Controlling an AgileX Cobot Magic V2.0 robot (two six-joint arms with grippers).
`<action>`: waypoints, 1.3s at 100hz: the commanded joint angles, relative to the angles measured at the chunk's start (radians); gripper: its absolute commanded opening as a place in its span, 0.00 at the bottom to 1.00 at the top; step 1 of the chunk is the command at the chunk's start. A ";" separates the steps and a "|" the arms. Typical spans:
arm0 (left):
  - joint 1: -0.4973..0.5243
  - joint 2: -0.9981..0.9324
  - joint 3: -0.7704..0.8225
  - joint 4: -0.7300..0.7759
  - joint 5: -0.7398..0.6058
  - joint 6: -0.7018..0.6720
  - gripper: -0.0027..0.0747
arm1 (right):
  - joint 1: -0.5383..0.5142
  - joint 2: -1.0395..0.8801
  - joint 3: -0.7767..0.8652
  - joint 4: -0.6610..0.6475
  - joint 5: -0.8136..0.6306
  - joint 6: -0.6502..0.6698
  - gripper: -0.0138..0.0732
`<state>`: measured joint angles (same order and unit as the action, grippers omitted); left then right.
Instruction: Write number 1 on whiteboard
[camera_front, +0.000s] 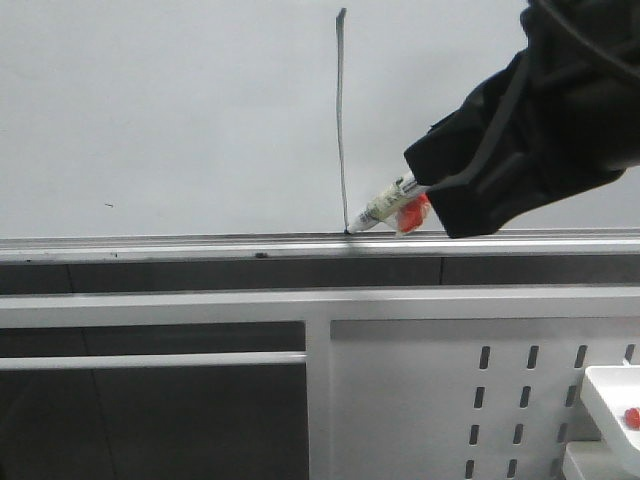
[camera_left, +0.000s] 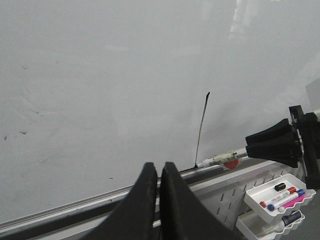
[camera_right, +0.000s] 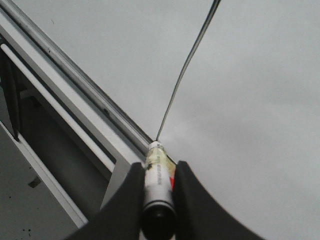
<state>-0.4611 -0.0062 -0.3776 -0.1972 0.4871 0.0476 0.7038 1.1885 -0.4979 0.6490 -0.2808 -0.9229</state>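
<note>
The right gripper (camera_right: 156, 187) pinches a marker (camera_front: 385, 207), tip at the foot of the number 1 (camera_front: 341, 120), mid-frame on the whiteboard (camera_front: 180, 110). The left wrist view shows the left gripper (camera_left: 160, 172) pressed together and the marker trays (camera_left: 280, 192) at lower right.

My right gripper (camera_front: 432, 205) holds a marker (camera_front: 383, 208), its tip touching the whiteboard (camera_front: 180, 110) at the bottom of the number 1 (camera_front: 341, 120), just above the rail (camera_front: 150, 245).

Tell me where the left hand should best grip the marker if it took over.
Probably the bare barrel of the marker just behind its tip, coming from the left: the right hand covers the rear, and the tip rests at the stroke's foot.
</note>
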 joint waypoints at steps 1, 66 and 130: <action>0.003 -0.015 -0.023 -0.019 -0.086 -0.009 0.01 | -0.003 -0.031 -0.030 -0.002 -0.052 -0.007 0.08; 0.003 0.311 -0.188 -0.482 0.274 0.650 0.41 | 0.075 -0.223 -0.425 0.022 0.875 -0.007 0.08; 0.003 0.703 -0.434 -0.619 0.473 0.943 0.32 | 0.184 -0.012 -0.753 -0.001 1.035 -0.046 0.08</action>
<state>-0.4611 0.6889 -0.7737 -0.7527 0.9803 0.9561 0.8865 1.1938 -1.2138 0.6279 0.8140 -0.9572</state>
